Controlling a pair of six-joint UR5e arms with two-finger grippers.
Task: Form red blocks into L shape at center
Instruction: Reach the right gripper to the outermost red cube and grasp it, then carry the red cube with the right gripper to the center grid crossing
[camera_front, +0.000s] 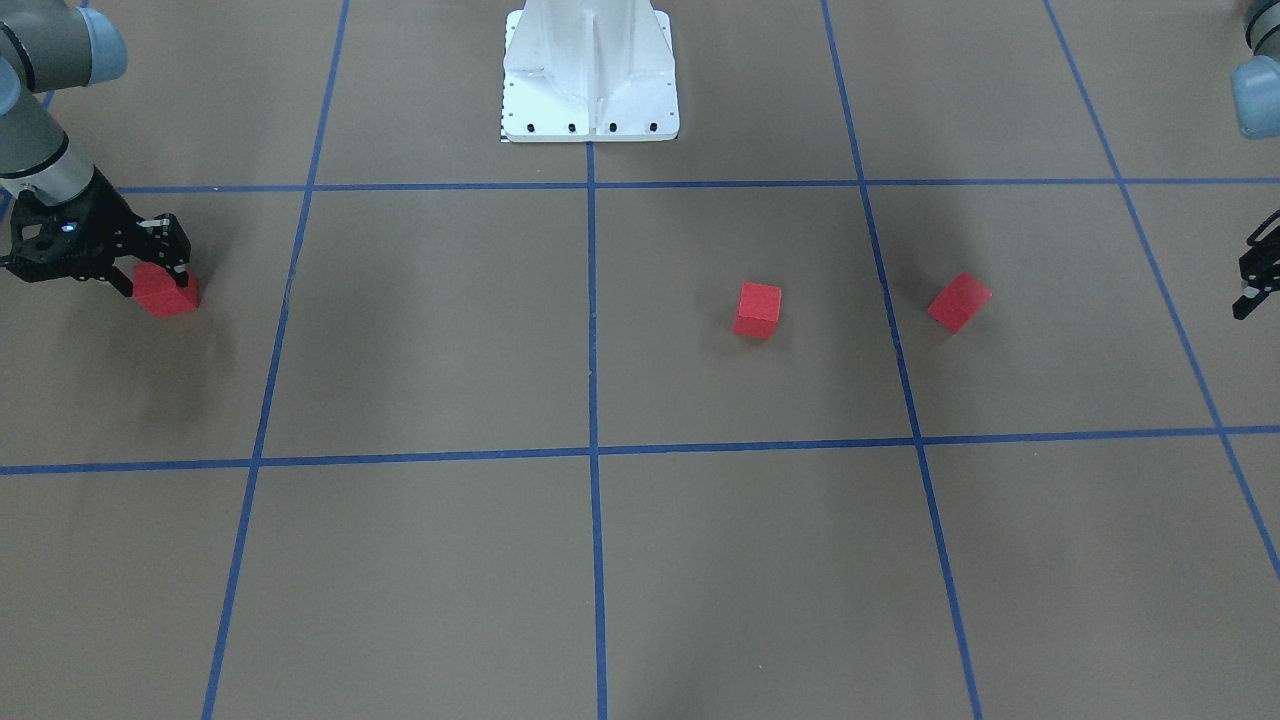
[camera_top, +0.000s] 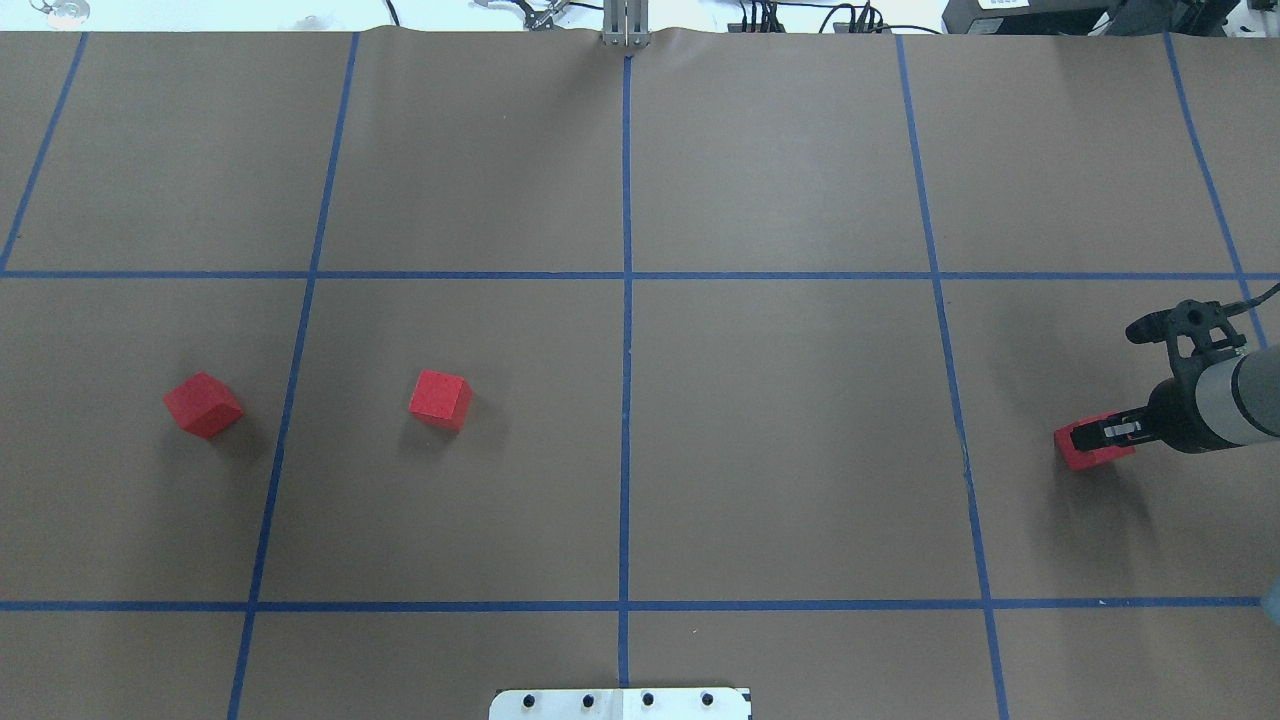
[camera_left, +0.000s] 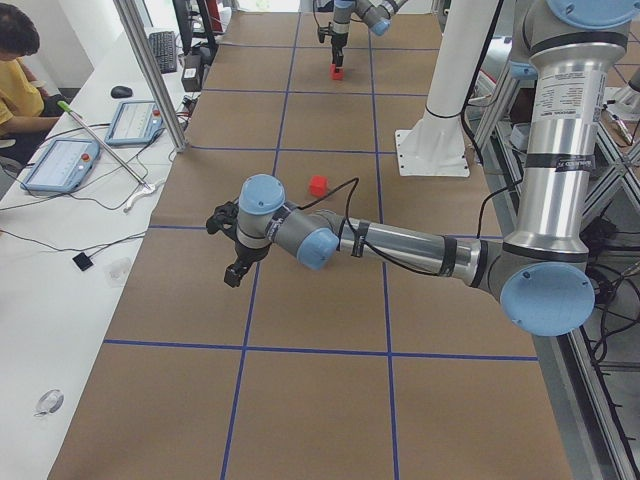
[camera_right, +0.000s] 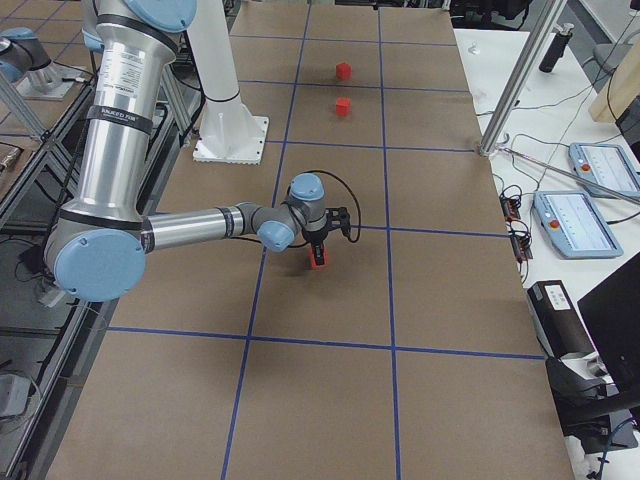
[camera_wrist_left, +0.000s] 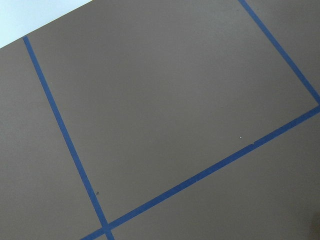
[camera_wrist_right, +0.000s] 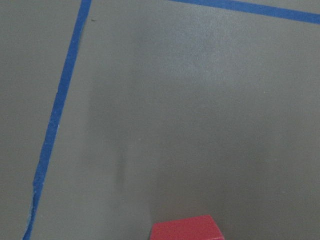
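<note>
Middle room: the center (camera_top: 700, 440), a brown patch split by one blue tape line (camera_top: 625, 440), lies between the right gripper and the two free blocks, with wide brown surface on each side.
Right end: the right gripper (camera_front: 152, 280) is low over the table, with its fingers on both sides of one red block (camera_front: 168, 298). I cannot tell whether they press it.
Left half: a second red block (camera_top: 440, 398) sits in the cell just left of the center line. A third red block (camera_top: 203, 404) sits beyond the next tape line. They are well apart, and both are turned askew to the grid.
Left end: the left gripper (camera_left: 233, 270) hangs above the table. I cannot tell whether it is spread or closed.
Near edge: the white base plate (camera_front: 590, 90) stands on the robot's side of the center.
</note>
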